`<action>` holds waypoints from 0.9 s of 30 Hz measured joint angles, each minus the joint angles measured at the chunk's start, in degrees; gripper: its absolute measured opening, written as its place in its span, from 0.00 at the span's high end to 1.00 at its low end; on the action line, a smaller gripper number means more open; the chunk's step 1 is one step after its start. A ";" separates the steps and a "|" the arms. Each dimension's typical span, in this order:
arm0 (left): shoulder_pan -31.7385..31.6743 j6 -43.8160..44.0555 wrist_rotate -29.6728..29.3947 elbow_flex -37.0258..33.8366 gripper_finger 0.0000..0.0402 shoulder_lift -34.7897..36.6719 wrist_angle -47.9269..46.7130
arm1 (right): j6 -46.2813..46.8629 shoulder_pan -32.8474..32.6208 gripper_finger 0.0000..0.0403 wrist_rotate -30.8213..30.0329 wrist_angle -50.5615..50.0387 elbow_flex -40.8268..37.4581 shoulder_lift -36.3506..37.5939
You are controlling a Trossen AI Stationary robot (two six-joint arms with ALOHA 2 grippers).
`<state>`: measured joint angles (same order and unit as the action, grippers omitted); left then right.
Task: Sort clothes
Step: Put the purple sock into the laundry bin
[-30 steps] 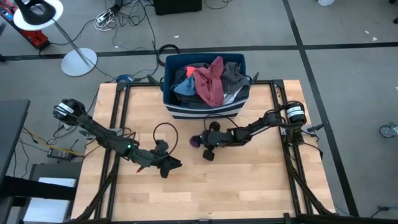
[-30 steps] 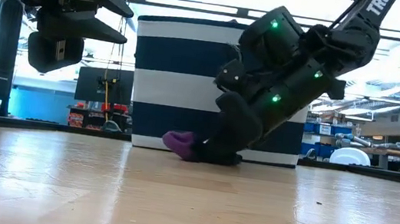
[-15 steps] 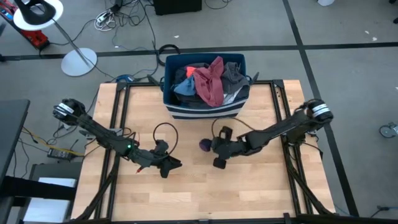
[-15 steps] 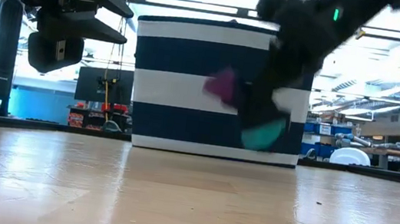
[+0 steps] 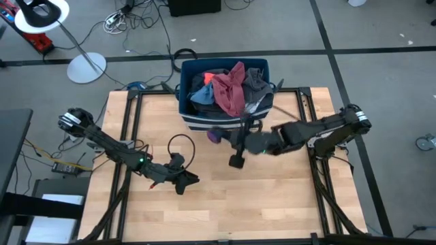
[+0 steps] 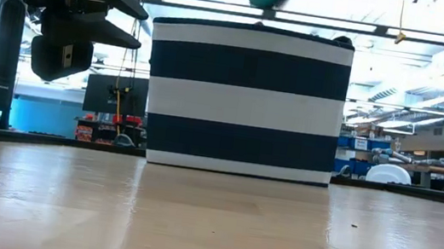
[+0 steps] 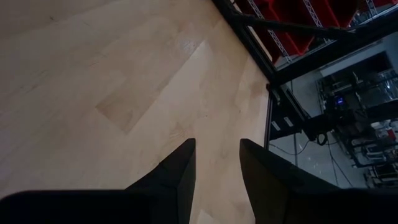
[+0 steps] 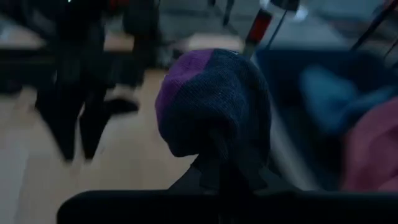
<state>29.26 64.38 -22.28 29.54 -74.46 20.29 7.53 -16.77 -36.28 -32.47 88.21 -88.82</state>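
A small dark grey sock with a purple end is in my right gripper, in the air just in front of the blue, white-striped bin; from above it shows as a purple spot. The bin holds a heap of clothes, maroon, grey, blue and orange-red. My left gripper is open and empty, low over the table's near left part. My right gripper pinches the sock's bunched lower end between its two fingers. The fingers point toward the table's left side. The sock stands out past the fingertips as a rounded bundle, purple end to one side, lifted clear of the table.
The bin stands at the table's far middle. Black frame rails run along the left and right sides. Bare wood lies near the front edge. A lamp base and cables lie on the floor beyond.
My right gripper has risen from the table with the sock, which lay on the wood in front of the bin and now hangs clear. It has moved up and toward the bin at the far edge. It has left the low view but for a blurred bit at the top.
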 joint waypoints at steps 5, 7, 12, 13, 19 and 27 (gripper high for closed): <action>0.00 -0.04 0.00 0.00 0.68 0.01 0.00 | -6.50 4.98 0.99 -0.41 0.05 8.36 0.00; 0.02 -1.79 0.00 0.00 0.68 0.00 -0.05 | -7.37 7.94 0.99 -0.40 -0.01 10.04 0.00; 0.00 -5.59 0.28 0.01 0.68 0.00 0.39 | -7.71 16.09 0.98 1.95 -0.05 10.70 -0.01; -0.14 -6.03 0.26 0.01 0.68 0.02 0.73 | -7.73 17.74 0.97 2.79 -0.06 10.70 -0.08; -1.33 -9.75 2.06 0.00 0.68 0.00 2.85 | -5.38 26.11 0.87 5.45 -1.01 10.70 -0.89; -4.70 -22.10 10.15 0.00 0.68 0.00 9.16 | -1.02 32.36 0.63 12.70 -2.66 10.70 -1.07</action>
<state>24.56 42.28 -12.14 29.54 -74.46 29.45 6.50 15.59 -23.58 -35.13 98.91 -89.89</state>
